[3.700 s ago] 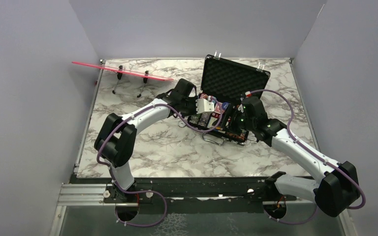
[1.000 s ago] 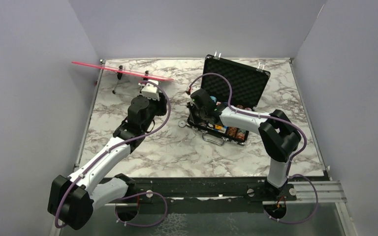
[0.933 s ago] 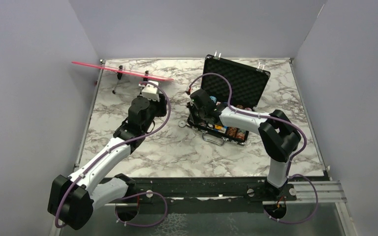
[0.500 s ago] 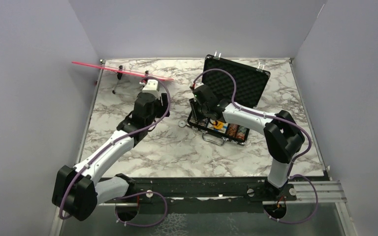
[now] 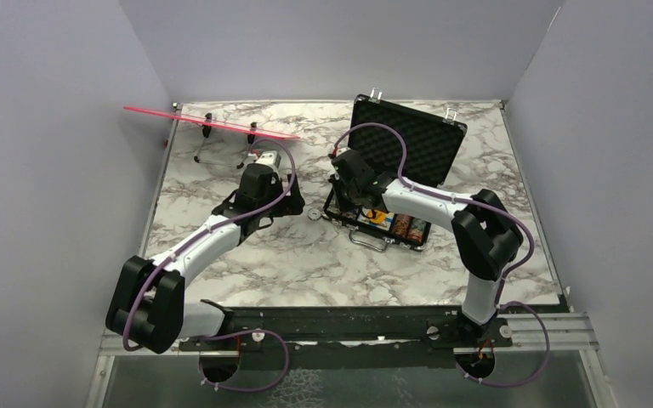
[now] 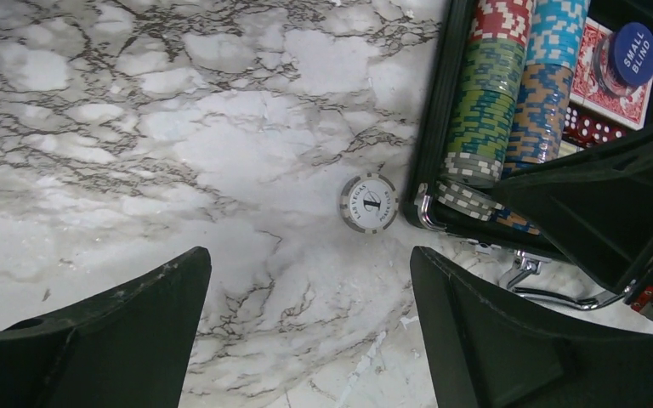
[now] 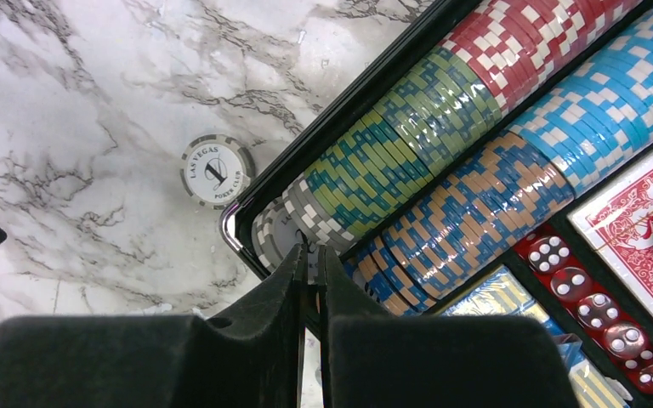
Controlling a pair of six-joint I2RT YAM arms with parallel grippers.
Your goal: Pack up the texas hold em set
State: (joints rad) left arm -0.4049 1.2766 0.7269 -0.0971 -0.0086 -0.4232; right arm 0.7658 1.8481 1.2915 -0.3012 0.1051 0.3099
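Observation:
The texas hold em set is an open black case [image 5: 340, 212] with its foam lid [image 5: 404, 140] upright. Rows of red, green, blue and orange chips [image 7: 442, 144] fill it, beside red dice [image 7: 578, 297] and a red card deck [image 7: 638, 229]. One grey-white loose chip [image 6: 369, 203] lies flat on the marble just outside the case's left corner [image 5: 315, 215]. My left gripper [image 6: 306, 263] hangs open above the marble just short of that chip [image 5: 293, 204]. My right gripper [image 7: 310, 255] is shut over the grey chips [image 7: 276, 229] at the case's corner, with nothing seen between its fingers [image 5: 349, 200].
A pink strip on wire legs [image 5: 212, 123] stands at the back left. The case's metal handle [image 5: 370, 240] juts toward me. A blue small-blind button [image 6: 633, 53] lies on the cards. Grey walls close in three sides.
My left arm has swung left from the case to near the loose chip, and its jaws have spread wide. My right gripper moved left and down to the case's left corner.

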